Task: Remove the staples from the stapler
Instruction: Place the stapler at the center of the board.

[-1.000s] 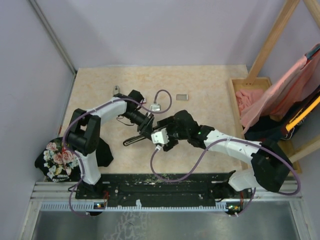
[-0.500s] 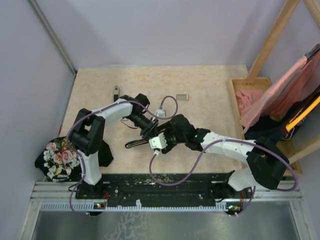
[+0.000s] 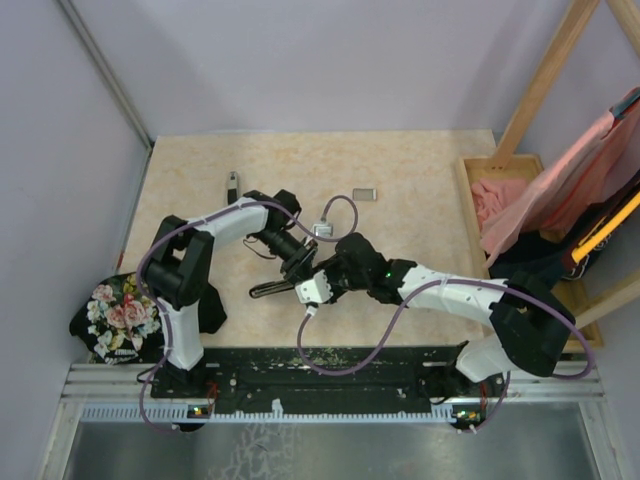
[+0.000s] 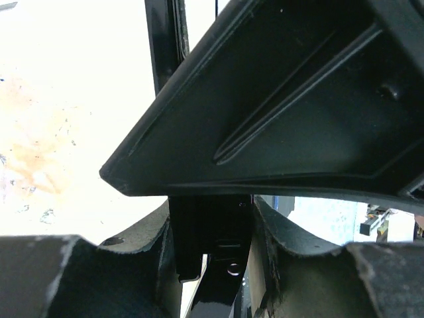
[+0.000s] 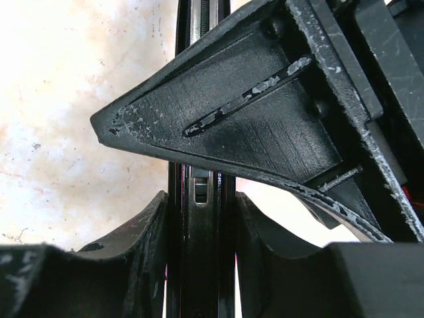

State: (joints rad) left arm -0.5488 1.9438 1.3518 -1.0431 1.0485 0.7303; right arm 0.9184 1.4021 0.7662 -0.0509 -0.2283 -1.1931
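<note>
Beige and speckled, the counter (image 3: 420, 230) is seen from above, with a black stapler (image 3: 268, 289) held above it near its middle, towards the near edge. The stapler is met by both arms at its right end. The left pincer (image 3: 296, 270) is set on it from the far side, and the right pincer (image 3: 312, 284) is placed against it from the right.

In the left wrist view the left pincer (image 4: 209, 255) is shown narrow, its fingers (image 4: 126, 271) pressed on a black part of the stapler (image 4: 211, 232) that is held between them. In the right wrist view the right pincer (image 5: 199, 232) is also shown narrow. Its fingers (image 5: 142, 232) are laid against both sides of the stapler's (image 5: 199, 265) long black body, so that it is gripped. A slot can be made out along that body; whether staples lie inside cannot be told. Each wrist view is partly filled by a ribbed black wedge (image 4: 278, 112) close above the fingers.

The staples (image 3: 365, 194) are seen as a small grey block on the far part of the counter, well apart from the stapler and touched by neither pincer. A thin dark strip (image 3: 232, 184) is laid further left, near the far left corner. A wooden tray (image 3: 466, 190) with pink cloth (image 3: 495, 200) in it is set at the right edge
</note>
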